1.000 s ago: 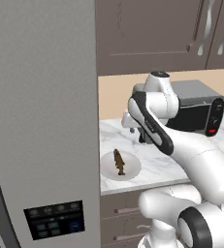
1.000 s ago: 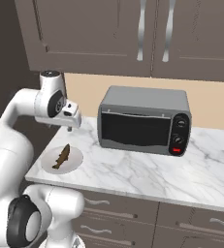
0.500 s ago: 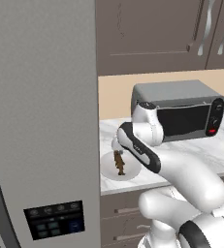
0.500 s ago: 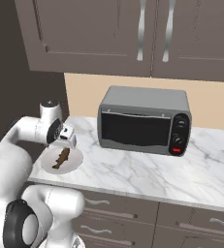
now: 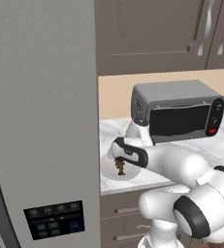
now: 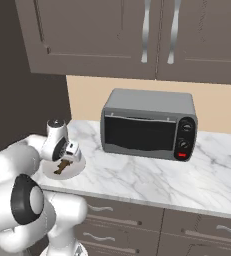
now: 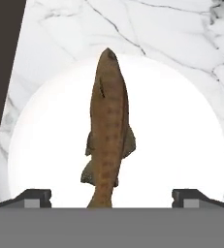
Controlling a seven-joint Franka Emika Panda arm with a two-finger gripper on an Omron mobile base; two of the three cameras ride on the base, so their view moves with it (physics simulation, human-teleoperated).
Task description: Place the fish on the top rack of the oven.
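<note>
Fish (image 7: 108,131) on plate (image 7: 181,145) — hand (image 7: 111,198) lowered since, fingers astride

Even, soft rendered light fills all views with no hard shadows, the white plate (image 7: 181,145) glows almost blown-out around the sharply drawn fish (image 7: 108,131), and the base views look slightly coarse but undistorted.

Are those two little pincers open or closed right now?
Open. In the hand view the gripper has its fingertips far apart, either side of the fish lying on the plate.
</note>
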